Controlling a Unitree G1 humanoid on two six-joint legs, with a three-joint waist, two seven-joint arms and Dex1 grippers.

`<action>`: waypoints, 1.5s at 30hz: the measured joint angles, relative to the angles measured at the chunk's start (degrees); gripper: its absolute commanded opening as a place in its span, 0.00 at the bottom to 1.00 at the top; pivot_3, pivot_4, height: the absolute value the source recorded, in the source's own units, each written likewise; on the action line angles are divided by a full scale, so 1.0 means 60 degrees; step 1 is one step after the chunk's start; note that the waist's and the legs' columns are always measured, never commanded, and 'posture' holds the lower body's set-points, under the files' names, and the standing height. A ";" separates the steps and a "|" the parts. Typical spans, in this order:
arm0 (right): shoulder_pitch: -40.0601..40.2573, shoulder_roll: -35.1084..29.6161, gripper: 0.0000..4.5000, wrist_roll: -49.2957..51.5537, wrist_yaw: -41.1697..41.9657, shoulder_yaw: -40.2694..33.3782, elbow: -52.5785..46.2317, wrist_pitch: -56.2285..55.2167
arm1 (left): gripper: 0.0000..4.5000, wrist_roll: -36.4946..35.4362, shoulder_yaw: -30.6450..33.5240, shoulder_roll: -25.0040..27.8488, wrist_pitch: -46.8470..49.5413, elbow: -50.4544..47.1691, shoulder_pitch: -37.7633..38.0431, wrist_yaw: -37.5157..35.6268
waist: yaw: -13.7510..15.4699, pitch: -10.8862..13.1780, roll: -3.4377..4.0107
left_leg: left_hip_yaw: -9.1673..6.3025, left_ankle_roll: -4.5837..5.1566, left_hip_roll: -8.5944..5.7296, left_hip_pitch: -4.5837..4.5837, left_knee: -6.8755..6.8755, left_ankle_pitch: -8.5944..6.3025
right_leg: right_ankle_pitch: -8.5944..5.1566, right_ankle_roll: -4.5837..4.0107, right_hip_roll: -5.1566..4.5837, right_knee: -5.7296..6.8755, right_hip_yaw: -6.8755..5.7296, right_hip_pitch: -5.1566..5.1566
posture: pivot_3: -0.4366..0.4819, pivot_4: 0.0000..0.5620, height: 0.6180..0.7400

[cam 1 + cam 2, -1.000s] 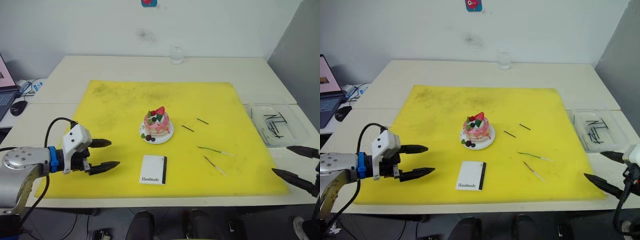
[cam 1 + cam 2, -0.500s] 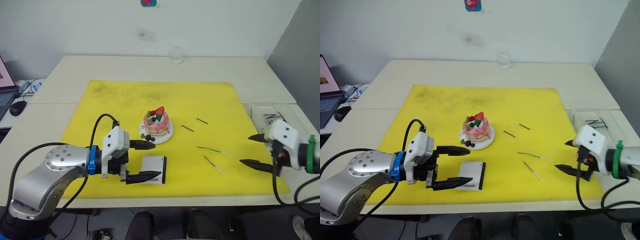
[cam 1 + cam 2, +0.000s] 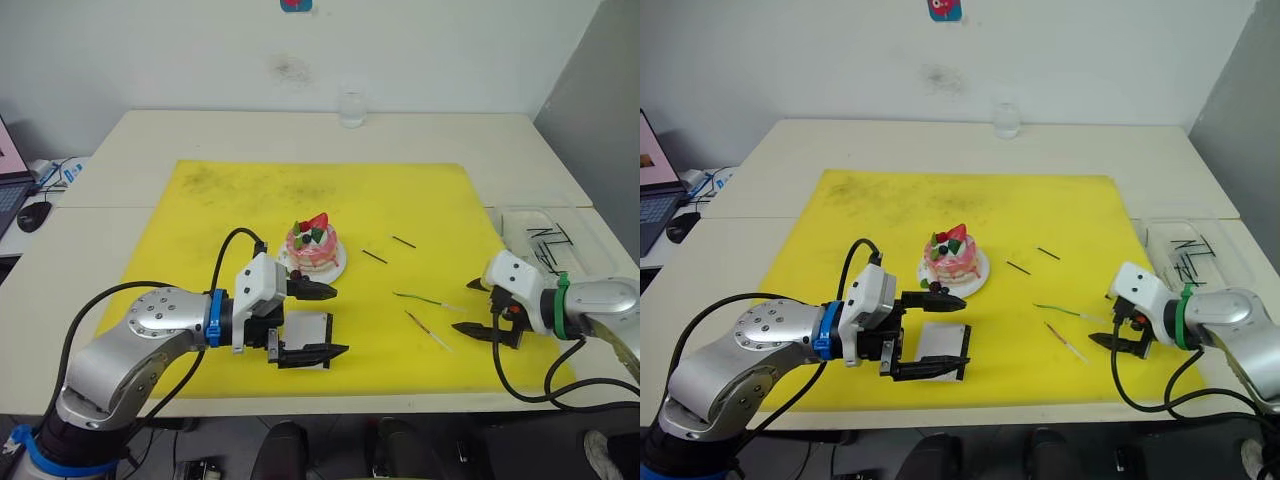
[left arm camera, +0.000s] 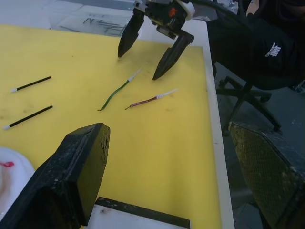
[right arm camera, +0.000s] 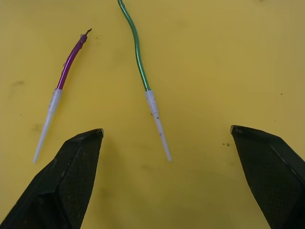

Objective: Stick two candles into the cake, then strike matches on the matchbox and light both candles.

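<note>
A: What lies on the worktop (image 3: 480, 140)?

B: A big yellow mat (image 3: 300, 200) covers most of it. A clear tray (image 3: 590, 262) of dark sticks sits off the mat's right edge, and a glass (image 3: 352, 110) stands near the far edge.

A: And the arms?

B: The left end effector (image 3: 328, 322) is over the near middle of the mat, fingers spread wide, one finger by the cake's plate and the other across the matchbox's near edge. The right end effector (image 3: 468, 308) is low at the mat's right side, fingers also apart, pointing toward the candles.

A: Where are the task's things?

B: The cake (image 3: 313, 243) stands on its small white plate near the mat's middle. The matchbox (image 3: 303, 330) lies flat just in front of it. The green candle (image 5: 138, 52) and the dark red candle (image 5: 70, 59) lie side by side between cake and right end effector, pale ends toward that end effector. Two matches (image 3: 388, 249) lie just right of the cake, apart from each other.
</note>
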 measured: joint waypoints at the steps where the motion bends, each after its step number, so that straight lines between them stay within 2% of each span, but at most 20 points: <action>1: -0.0013 0.0038 0.87 -0.0113 -0.0011 0.0056 0.0073 -0.0052 | 1.00 0.0009 -0.0029 -0.0025 -0.0002 0.0005 -0.0026 0.0014 | 0.0001 0.0000 0.0000 | -0.0001 0.0000 0.0000 0.0001 0.0000 0.0000 | 0.0000 0.0000 0.0000 0.0001 -0.0001 0.0000 | 0.48 0.27 0.96; 5: -0.0095 0.0186 0.56 -0.0319 -0.0023 0.0276 0.0285 -0.0110 | 1.00 0.0051 -0.0036 -0.0070 -0.0015 0.0020 -0.0142 0.0081 | 0.0000 0.0000 0.0000 | 0.0000 0.0000 0.0000 0.0002 0.0003 0.0000 | 0.0001 0.0000 0.0003 0.0002 0.0000 0.0000 | 0.48 0.27 0.96; 11: -0.0099 0.0227 0.05 -0.0316 0.0022 0.0329 0.0291 -0.0035 | 1.00 0.0068 -0.0075 -0.0084 -0.0015 0.0020 -0.0142 0.0159 | 0.0000 0.0000 0.0000 | 0.0000 0.0000 0.0000 0.0002 0.0006 0.0000 | 0.0002 0.0002 0.0003 0.0002 0.0003 0.0003 | 0.48 0.27 0.96; 12: -0.0117 0.0227 0.00 -0.0317 0.0022 0.0330 0.0290 -0.0003 | 1.00 0.0076 -0.0098 -0.0084 -0.0015 0.0020 -0.0141 0.0164 | 0.0000 0.0000 0.0000 | 0.0000 0.0000 0.0001 0.0002 0.0007 0.0000 | 0.0002 0.0002 0.0003 0.0003 0.0004 0.0003 | 0.48 0.27 0.96; 17: -0.0261 0.0227 0.00 -0.0303 0.0069 0.0371 0.0283 0.0279 | 1.00 0.0087 -0.0120 -0.0098 -0.0015 0.0017 -0.0054 0.0281 | -0.0001 0.0000 0.0000 | 0.0000 0.0000 0.0001 0.0002 0.0009 0.0000 | 0.0004 0.0004 0.0003 0.0003 0.0007 0.0003 | 0.48 0.27 0.96; 23: -0.0509 0.0228 0.00 0.0024 0.0200 0.0191 0.0230 0.0821 | 1.00 0.0038 0.0089 -0.0231 0.0212 0.0058 0.0420 0.0958 | -0.0002 0.0000 0.0000 | -0.0002 0.0000 0.0004 0.0002 0.0008 0.0000 | 0.0004 0.0004 0.0002 0.0003 0.0008 0.0002 | 0.48 0.27 0.96; 29: -0.0853 0.0286 0.00 0.1353 0.0221 -0.1433 -0.0167 0.1885 | 1.00 -0.0687 0.1141 -0.0256 0.1228 0.0594 0.0661 0.1668 | 0.0000 0.0000 0.0000 | -0.0006 0.0000 0.0005 -0.0001 0.0007 0.0000 | 0.0003 0.0004 0.0004 0.0003 0.0002 0.0002 | 0.48 0.27 0.96; 33: -0.1155 0.0989 0.00 0.2643 -0.0028 -0.2505 -0.0572 0.2846 | 1.00 -0.1935 0.1601 -0.0373 0.2269 0.0868 0.0561 0.1923 | 0.0000 0.0000 -0.0001 | -0.0008 0.0000 0.0008 -0.0003 0.0008 0.0000 | 0.0004 0.0004 0.0003 0.0002 0.0003 0.0002 | 0.48 0.27 0.96; 39: -0.2303 0.2982 0.00 0.5198 -0.1408 -0.3265 -0.1322 0.4665 | 1.00 -0.4712 0.1740 -0.1493 0.3678 0.1005 -0.0615 0.3220 | 0.0000 0.0001 -0.0002 | -0.0022 0.0000 0.0009 -0.0016 0.0025 0.0000 | 0.0012 0.0015 0.0004 0.0009 0.0002 0.0004 | 0.48 0.27 0.96; 41: -0.2598 0.3494 0.00 0.6040 -0.1981 -0.3508 -0.1435 0.5162 | 1.00 -0.5546 0.1827 -0.1890 0.3821 0.1205 -0.0960 0.3809 | 0.0000 0.0000 -0.0002 | -0.0022 0.0000 0.0005 -0.0022 0.0028 0.0000 | 0.0012 0.0016 0.0004 0.0006 0.0002 0.0004 | 0.48 0.27 0.96; 45: -0.2924 0.4038 0.00 0.7398 -0.2984 -0.3726 -0.1441 0.5763 | 1.00 -0.6480 0.1855 -0.2402 0.3887 0.1674 -0.1301 0.4672 | -0.0002 0.0001 -0.0001 | -0.0022 0.0001 0.0002 -0.0030 0.0030 0.0000 | 0.0012 0.0016 0.0004 0.0004 0.0003 0.0000 | 0.48 0.27 0.96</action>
